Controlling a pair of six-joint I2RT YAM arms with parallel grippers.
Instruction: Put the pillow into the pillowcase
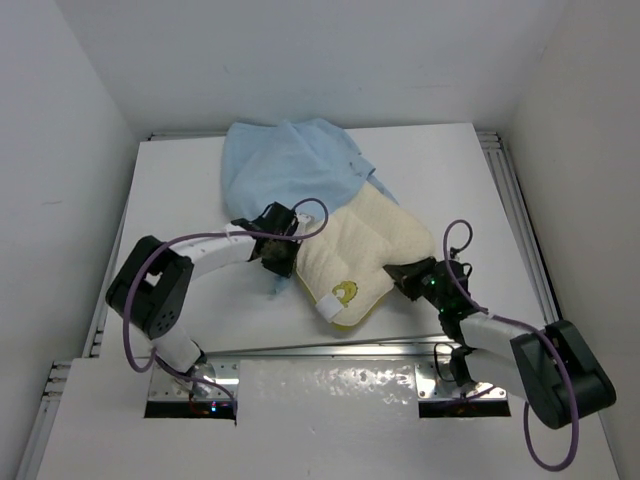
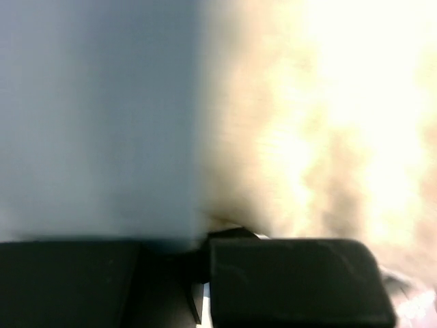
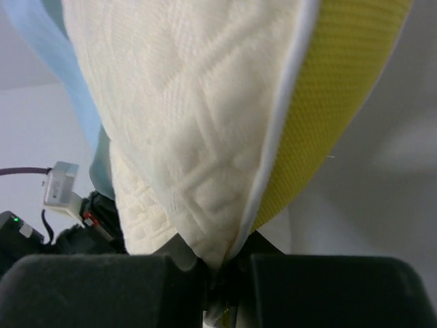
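The cream pillow (image 1: 372,245) lies slanted at mid-table, its yellow-green logo (image 1: 346,292) and white tag (image 1: 328,306) at the near corner. Its far end lies under or inside the light blue pillowcase (image 1: 288,165), which is bunched at the back. My left gripper (image 1: 278,250) is at the pillow's left edge. In the blurred left wrist view, blue pillowcase cloth (image 2: 95,116) and the pillow (image 2: 341,123) meet at my left gripper (image 2: 202,254), which looks shut on the blue cloth. My right gripper (image 1: 405,277) is shut on the pillow's right edge. The right wrist view shows my right gripper (image 3: 222,265) pinching the cream cover (image 3: 191,130) beside the yellow band (image 3: 328,102).
White walls enclose the table on the left, back and right. Metal rails (image 1: 525,230) run along the right side, and a metal bar (image 1: 330,349) runs along the near edge. A small bit of blue cloth (image 1: 275,290) shows under the left gripper.
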